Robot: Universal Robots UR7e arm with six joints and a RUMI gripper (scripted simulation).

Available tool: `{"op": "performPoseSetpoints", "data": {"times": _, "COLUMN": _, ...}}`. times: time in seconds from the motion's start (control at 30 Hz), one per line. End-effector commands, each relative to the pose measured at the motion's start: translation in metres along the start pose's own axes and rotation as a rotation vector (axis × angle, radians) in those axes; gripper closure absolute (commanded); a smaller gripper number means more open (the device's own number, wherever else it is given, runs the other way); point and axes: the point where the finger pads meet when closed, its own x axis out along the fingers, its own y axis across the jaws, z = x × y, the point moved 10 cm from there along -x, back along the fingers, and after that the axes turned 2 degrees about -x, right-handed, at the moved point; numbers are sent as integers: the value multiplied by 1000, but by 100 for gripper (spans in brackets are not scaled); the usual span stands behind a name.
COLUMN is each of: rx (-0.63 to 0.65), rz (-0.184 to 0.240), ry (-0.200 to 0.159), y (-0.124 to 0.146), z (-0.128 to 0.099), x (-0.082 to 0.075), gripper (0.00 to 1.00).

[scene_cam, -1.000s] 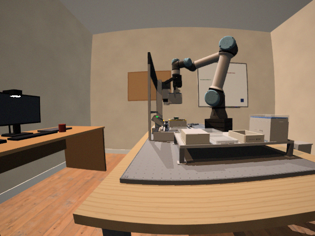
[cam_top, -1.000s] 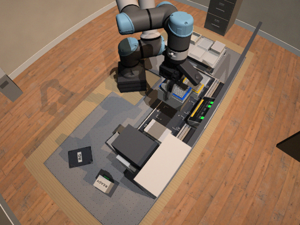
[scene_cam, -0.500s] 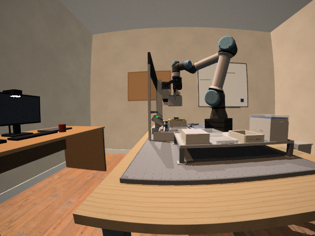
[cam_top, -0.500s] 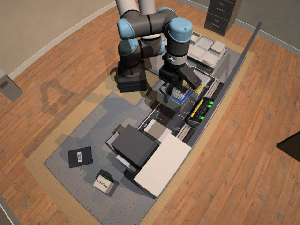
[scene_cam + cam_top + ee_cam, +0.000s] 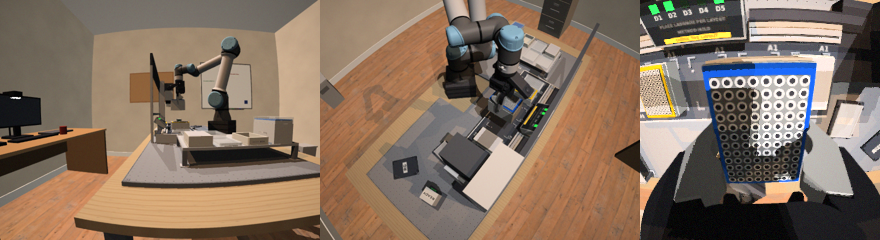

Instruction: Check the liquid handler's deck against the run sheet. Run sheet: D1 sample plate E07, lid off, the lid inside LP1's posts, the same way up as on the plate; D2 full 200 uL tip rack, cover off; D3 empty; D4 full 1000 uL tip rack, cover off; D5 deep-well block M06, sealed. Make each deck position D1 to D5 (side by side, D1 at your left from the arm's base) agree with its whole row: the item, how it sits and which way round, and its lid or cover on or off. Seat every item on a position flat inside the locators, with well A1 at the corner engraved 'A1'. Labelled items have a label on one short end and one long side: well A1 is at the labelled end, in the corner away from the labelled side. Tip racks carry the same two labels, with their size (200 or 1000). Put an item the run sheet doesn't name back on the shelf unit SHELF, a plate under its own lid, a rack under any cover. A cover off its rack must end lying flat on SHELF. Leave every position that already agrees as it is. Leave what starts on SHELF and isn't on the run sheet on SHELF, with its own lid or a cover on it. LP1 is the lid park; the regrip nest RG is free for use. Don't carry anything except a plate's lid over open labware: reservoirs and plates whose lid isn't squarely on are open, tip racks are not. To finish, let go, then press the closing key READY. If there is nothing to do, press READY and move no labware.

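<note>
The claw [image 5: 500, 99] is clamped on an uncovered blue-framed tip rack [image 5: 760, 127], holding it in the air above the deck [image 5: 512, 121].

The dark nest pad [image 5: 405, 167] reads "RG", and the key [image 5: 431, 198] reads "READY". The status panel [image 5: 690, 20] shows "D1" to "D5"; "A1" is engraved on the deck [image 5: 772, 47].

1. The arm [image 5: 222, 67] had pale beige tube links.
2. Its joints [image 5: 511, 37] carried light blue round caps over dark grey housings.
3. The end effector [image 5: 500, 99] was black, with grey fingers.
4. The pedestal [image 5: 449, 94] was a black block.
</note>
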Motion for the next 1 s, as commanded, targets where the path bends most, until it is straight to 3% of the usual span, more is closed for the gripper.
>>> {"op": "performPoseSetpoints", "data": {"times": 0.0, "rx": 0, "rz": 1, "ry": 1, "y": 0, "z": 0, "x": 9, "gripper": 100}}
{"op": "performPoseSetpoints", "data": {"times": 0.97, "rx": 0, "rz": 1, "ry": 1, "y": 0, "z": 0, "x": 51, "gripper": 100}}
